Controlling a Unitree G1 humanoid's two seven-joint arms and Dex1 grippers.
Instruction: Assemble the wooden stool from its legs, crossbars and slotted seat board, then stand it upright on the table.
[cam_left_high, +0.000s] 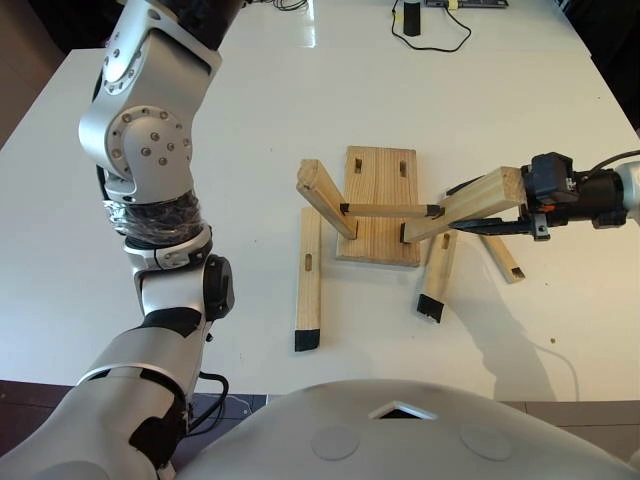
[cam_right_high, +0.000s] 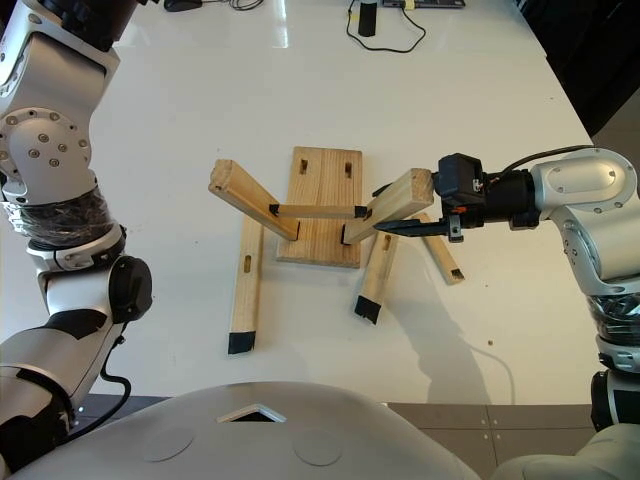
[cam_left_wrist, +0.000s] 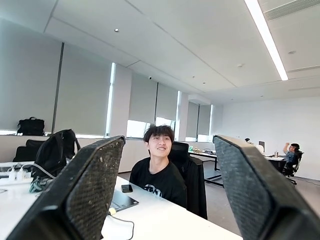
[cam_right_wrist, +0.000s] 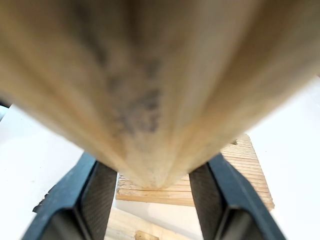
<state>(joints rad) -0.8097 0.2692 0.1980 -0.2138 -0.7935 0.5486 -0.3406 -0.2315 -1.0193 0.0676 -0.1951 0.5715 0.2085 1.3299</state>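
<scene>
The slotted seat board (cam_left_high: 378, 165) lies flat in the middle of the table. On it stands a half-built frame: two legs (cam_left_high: 325, 198) (cam_left_high: 478, 198) joined by a crossbar (cam_left_high: 390, 210). My right gripper (cam_left_high: 482, 218) is shut on the right-hand leg (cam_right_wrist: 150, 90), which runs between its dark fingers (cam_right_wrist: 95, 195). The frame's other leg stands in the board's front left slot. One loose leg (cam_left_high: 310, 275) lies left of the board, another (cam_left_high: 438, 275) to its right, and a shorter piece (cam_left_high: 503, 255) lies under my right gripper. My left gripper (cam_left_wrist: 170, 142) is raised, open and holding nothing.
The white table (cam_left_high: 200, 200) has free room on the left and along the front. A black cable with an adapter (cam_left_high: 412, 20) lies at the far edge. My left arm (cam_left_high: 150, 140) stands tall over the table's left side.
</scene>
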